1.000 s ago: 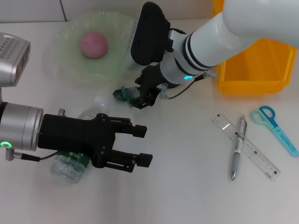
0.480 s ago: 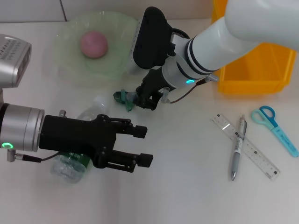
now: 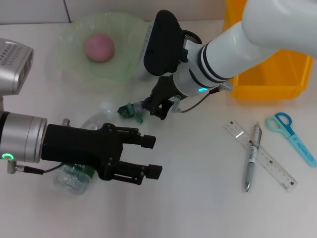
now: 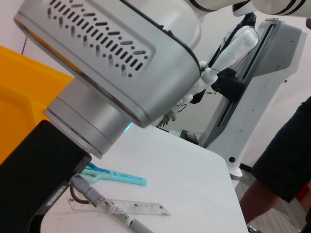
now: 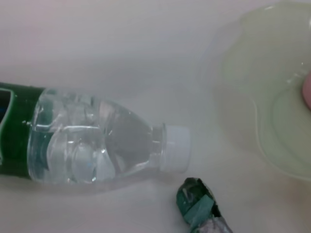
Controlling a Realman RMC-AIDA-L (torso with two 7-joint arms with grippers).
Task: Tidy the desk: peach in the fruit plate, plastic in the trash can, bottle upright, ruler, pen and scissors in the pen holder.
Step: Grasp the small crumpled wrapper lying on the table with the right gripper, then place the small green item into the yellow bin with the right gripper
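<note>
The pink peach (image 3: pixel 99 47) lies in the green fruit plate (image 3: pixel 69 67). My right gripper (image 3: pixel 147 107) hangs just in front of the plate, shut on a crumpled green plastic wad (image 3: pixel 130 110), which also shows in the right wrist view (image 5: pixel 197 208). The clear bottle (image 3: pixel 74 173) lies on its side, white cap (image 5: pixel 176 147) toward the plate. Above the bottle, my left gripper (image 3: pixel 151 156) is open and holds nothing. The ruler (image 3: pixel 260 156), pen (image 3: pixel 251 158) and blue scissors (image 3: pixel 292 136) lie at the right. The pen holder is out of view.
A yellow bin (image 3: pixel 270 74) stands at the back right, behind the scissors. The left wrist view shows the right arm, the scissors (image 4: pixel 114 174) and the ruler (image 4: pixel 131 208) on the white desk (image 3: pixel 198 198).
My right gripper has turned and drifted slightly toward the front right, and the green plastic has moved with it. The left arm has hardly shifted.
</note>
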